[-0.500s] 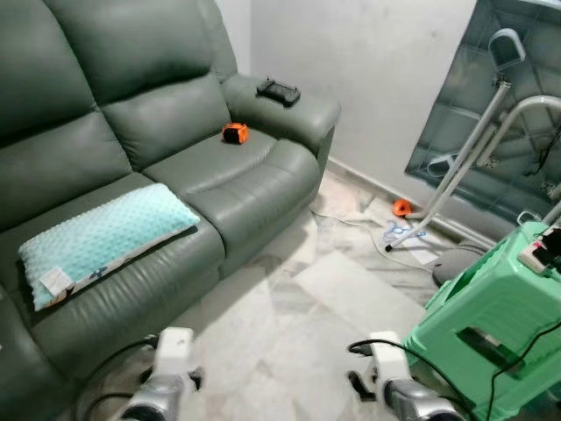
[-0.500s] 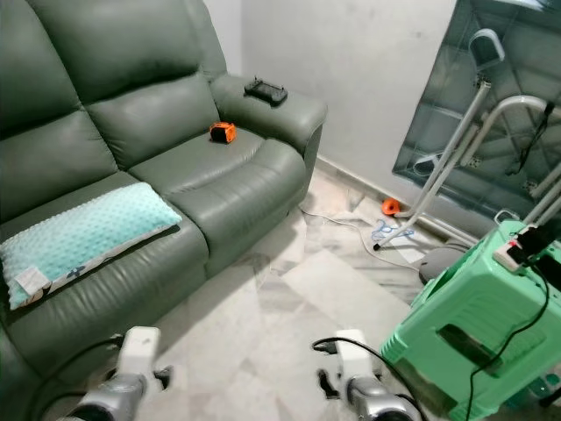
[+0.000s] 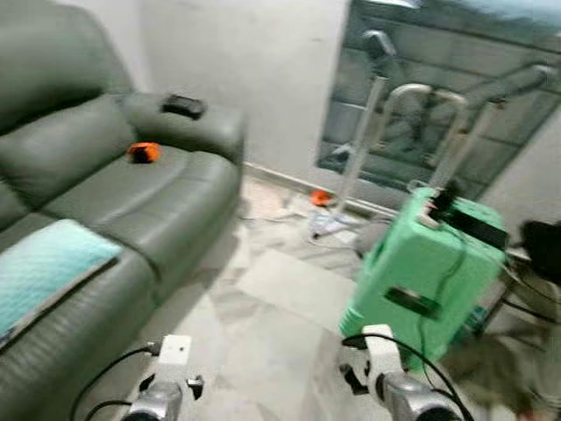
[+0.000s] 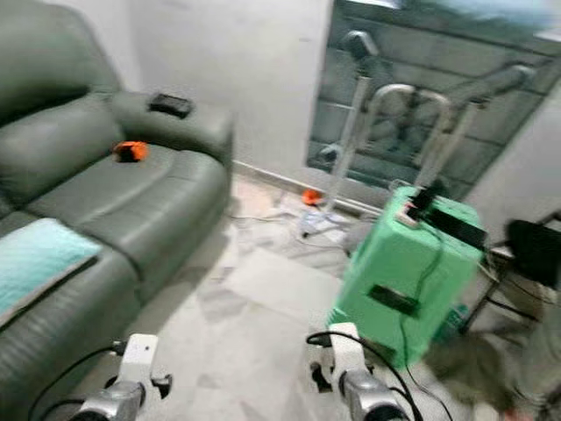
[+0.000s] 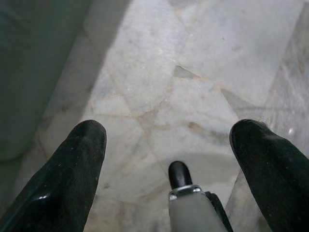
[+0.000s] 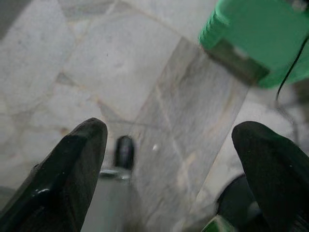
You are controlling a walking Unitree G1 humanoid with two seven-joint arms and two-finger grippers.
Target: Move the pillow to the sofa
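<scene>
Far left is the grey-green sofa (image 3: pixel 105 193), and the pillow (image 3: pixel 39 276), a light teal one, is lying flat on its near seat cushion, partly cut off by the left edge of the view. Further back on the next seat there's a small orange thing (image 3: pixel 143 152), too blurry to say what it is, and a black gadget (image 3: pixel 184 106) sits on the sofa's far armrest.

Down at the near edge the left gripper (image 5: pixel 166 159) hangs high over the pale marble floor (image 3: pixel 263 316), just beside the sofa's front, fingers spread wide with nothing between them. A black cable (image 3: pixel 110 373) loops from that arm.

The middle of the room is bare floor tiles running up to the white wall (image 3: pixel 254 70). By the far wall there's a white metal stand (image 3: pixel 355 132) with a second small orange thing (image 3: pixel 321 198) on the floor at its foot, and a dark tiled panel (image 3: pixel 438 53) behind it.

The right gripper (image 6: pixel 169 159) is also high over the floor, fingers wide apart and empty. Just right of it and a bit further off stands a green plastic stool (image 3: pixel 421 272) with some black and white items on top (image 3: pixel 456 219) and a black cord trailing down its side. Far right gets blurry: something dark (image 3: pixel 543 250) at the edge, can't tell what.
</scene>
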